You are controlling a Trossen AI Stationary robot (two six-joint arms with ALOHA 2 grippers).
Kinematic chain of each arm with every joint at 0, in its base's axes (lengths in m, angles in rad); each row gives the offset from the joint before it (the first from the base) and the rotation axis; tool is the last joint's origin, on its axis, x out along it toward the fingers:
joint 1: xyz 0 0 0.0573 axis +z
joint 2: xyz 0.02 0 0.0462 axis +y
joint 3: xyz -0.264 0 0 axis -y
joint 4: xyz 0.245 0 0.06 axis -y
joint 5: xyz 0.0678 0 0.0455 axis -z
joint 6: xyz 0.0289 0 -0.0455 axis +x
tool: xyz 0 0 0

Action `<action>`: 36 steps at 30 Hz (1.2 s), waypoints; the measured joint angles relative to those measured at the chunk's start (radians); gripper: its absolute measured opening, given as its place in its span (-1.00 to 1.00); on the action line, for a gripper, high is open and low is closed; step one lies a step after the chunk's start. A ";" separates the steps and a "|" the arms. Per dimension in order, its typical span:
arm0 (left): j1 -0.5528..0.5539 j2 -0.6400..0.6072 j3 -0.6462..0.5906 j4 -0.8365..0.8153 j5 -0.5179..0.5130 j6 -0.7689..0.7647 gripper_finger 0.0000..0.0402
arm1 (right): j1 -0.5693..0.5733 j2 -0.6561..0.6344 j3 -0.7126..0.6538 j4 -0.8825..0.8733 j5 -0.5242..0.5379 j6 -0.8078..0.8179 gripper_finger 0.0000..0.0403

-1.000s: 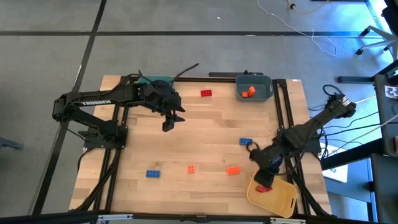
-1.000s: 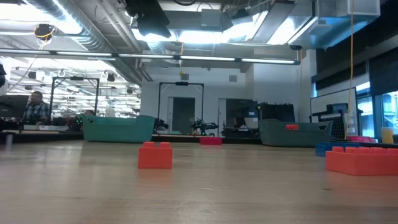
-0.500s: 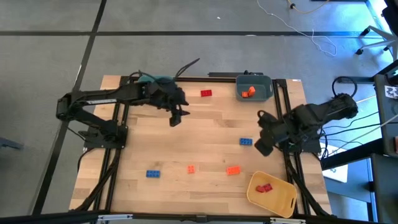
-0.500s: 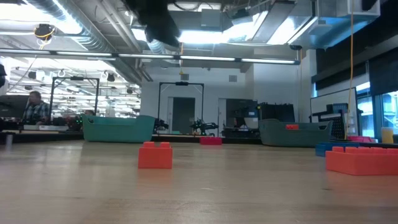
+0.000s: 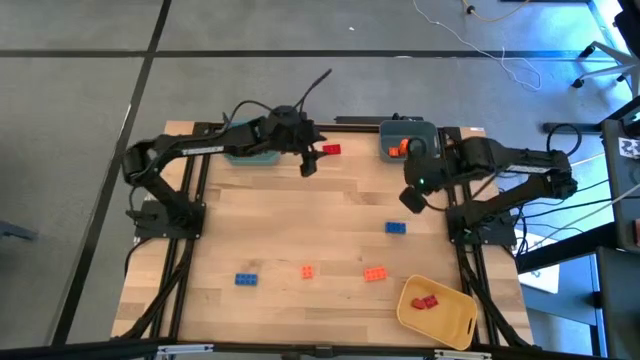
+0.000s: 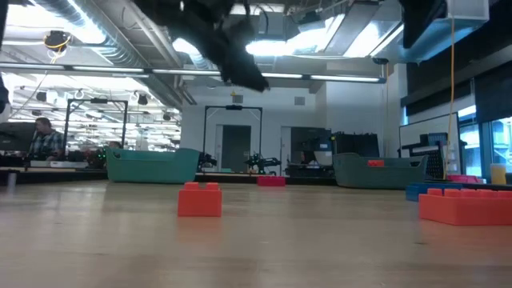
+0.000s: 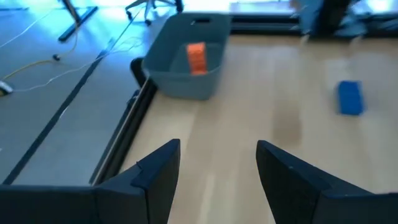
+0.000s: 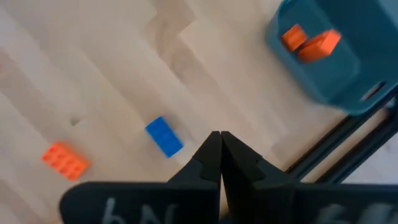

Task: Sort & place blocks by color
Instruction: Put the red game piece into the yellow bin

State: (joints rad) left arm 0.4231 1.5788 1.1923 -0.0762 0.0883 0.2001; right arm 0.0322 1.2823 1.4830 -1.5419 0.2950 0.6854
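Nearest the front of the desk (image 5: 330,225) lie three loose blocks in a rough row: a blue block (image 5: 246,279) toward the left, a small orange block (image 5: 307,271) in the middle and an oblong orange block (image 5: 375,274) toward the right, all well apart from both arms. At the front right corner the yellow bin (image 5: 462,327) holds two red blocks (image 5: 425,301). Further in, a second blue block (image 5: 396,227) lies alone on the wood, its long axis running roughly side to side; it is the loose block closest to the right gripper (image 5: 413,198), which hangs above the desk with its fingers pressed together and nothing between them, the block lying a little toward the front from its tip. At the far edge, the grey-blue bin (image 5: 432,148) holds orange blocks (image 5: 400,148), and a red block (image 5: 331,150) lies just beside the left gripper (image 5: 308,163), which stands with its fingers apart and empty, next to the teal bin (image 5: 250,156). By my reading the left arm is far the nearer to that red block, while the right arm is better placed for the blue one, though it would have to part its fingers first.
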 joint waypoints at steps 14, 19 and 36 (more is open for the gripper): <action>0.089 0.251 0.000 0.079 0.004 0.048 0.02 | -0.197 0.000 0.000 0.166 -0.008 -0.333 -0.98; 0.102 0.269 0.000 0.077 0.000 0.039 0.02 | -0.222 -0.001 0.000 0.204 -0.003 -0.426 -0.98; 0.163 0.279 0.103 0.057 0.001 -0.060 0.02 | -0.278 0.013 -0.001 0.259 0.000 -0.542 -0.63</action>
State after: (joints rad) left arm 0.5864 1.8576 1.2951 -0.0195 0.0889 0.1400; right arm -0.2459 1.2950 1.4818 -1.2825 0.2948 0.1429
